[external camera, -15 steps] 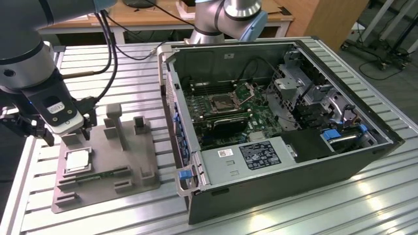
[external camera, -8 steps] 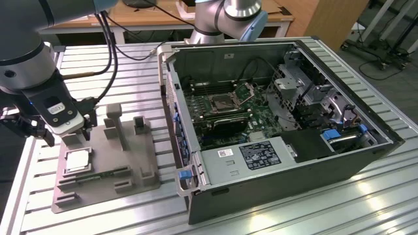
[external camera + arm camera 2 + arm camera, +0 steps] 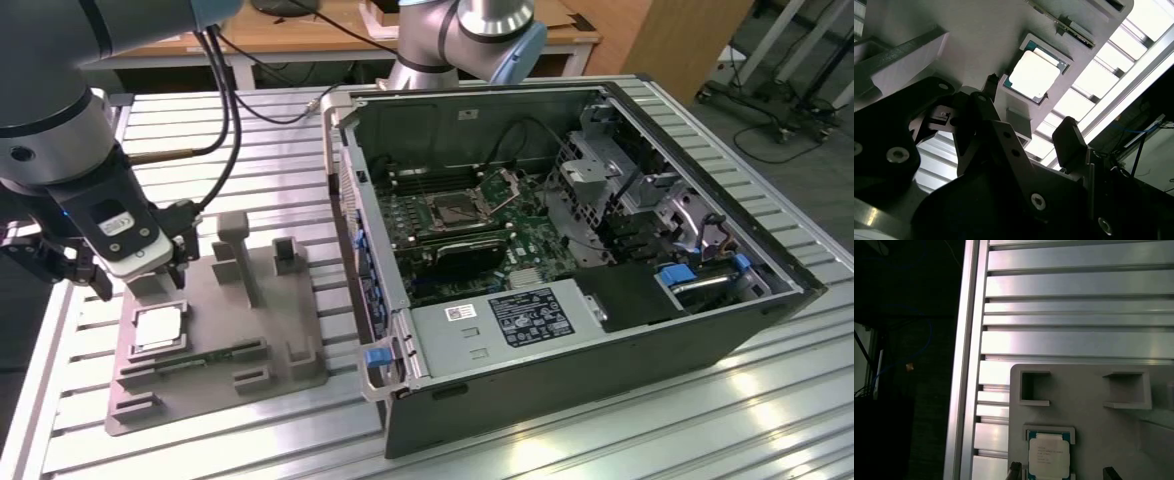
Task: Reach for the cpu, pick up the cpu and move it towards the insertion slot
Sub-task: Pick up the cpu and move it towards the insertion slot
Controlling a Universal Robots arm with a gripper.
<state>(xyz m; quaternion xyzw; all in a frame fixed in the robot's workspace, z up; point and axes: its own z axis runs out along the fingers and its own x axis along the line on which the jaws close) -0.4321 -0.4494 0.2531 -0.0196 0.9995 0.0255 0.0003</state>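
Shows the claw [image 3: 150, 285] spread wide and empty, hanging just above the cpu [image 3: 160, 327], with the cpu lying flat in a square recess of the grey tray [image 3: 287, 345] on the slatted metal tabletop [image 3: 200, 130]. In the second wrist view, frames the cpu [image 3: 1033, 75] between two dark fingertips [image 3: 1069, 137], one to each side and apart from it. Reads as the reach nearly complete, nothing gripped or lifted yet, and the carry not begun, with the insertion slot [image 3: 454, 208] well apart inside the open computer case [image 3: 601, 375], toward the exterior view's right, hinged bracket [image 3: 505, 188] raised.
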